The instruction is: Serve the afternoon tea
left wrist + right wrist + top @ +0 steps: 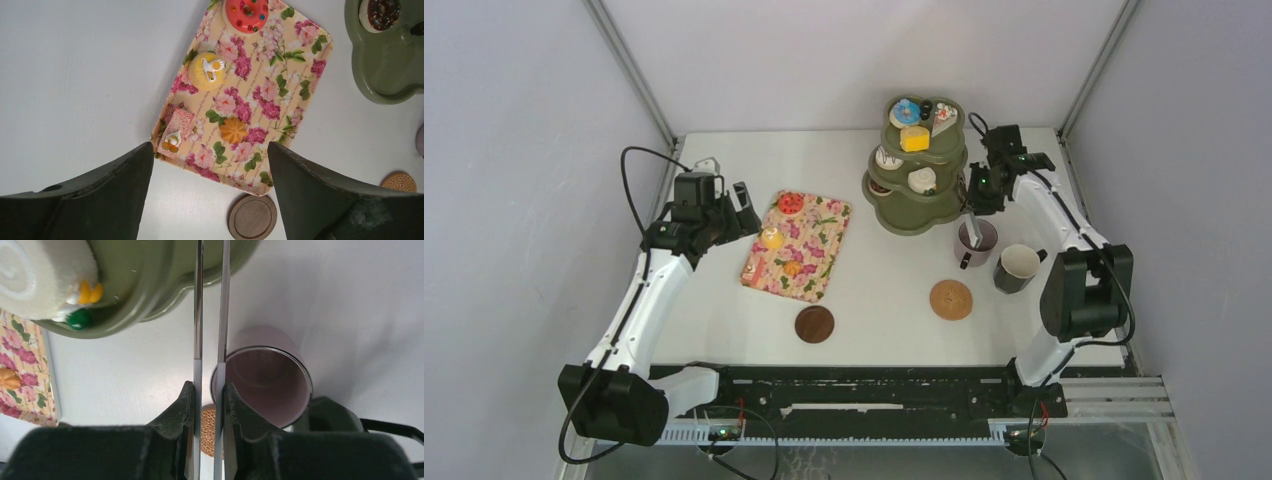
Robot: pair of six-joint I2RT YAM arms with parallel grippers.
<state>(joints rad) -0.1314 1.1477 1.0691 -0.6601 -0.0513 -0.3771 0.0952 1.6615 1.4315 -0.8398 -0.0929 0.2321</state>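
4 treats wait on the tray

4 toy pastries [207,71] lie on the flowery tray [300,65]; others sit on the green stand [914,222]. The mauve mug [984,240] and the green mug [1016,268] stand off the 2 coasters [951,299]. The right gripper [209,387] squeezes the tongs [198,315] nearly together, with nothing seen in them. The left gripper [210,147] hangs open.

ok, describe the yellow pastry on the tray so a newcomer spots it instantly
Find the floral tray left of the green tiered stand. Along its left edge, between the red donut and the pink slice, sits the yellow pastry. It is the only yellow dome, with a white topping.
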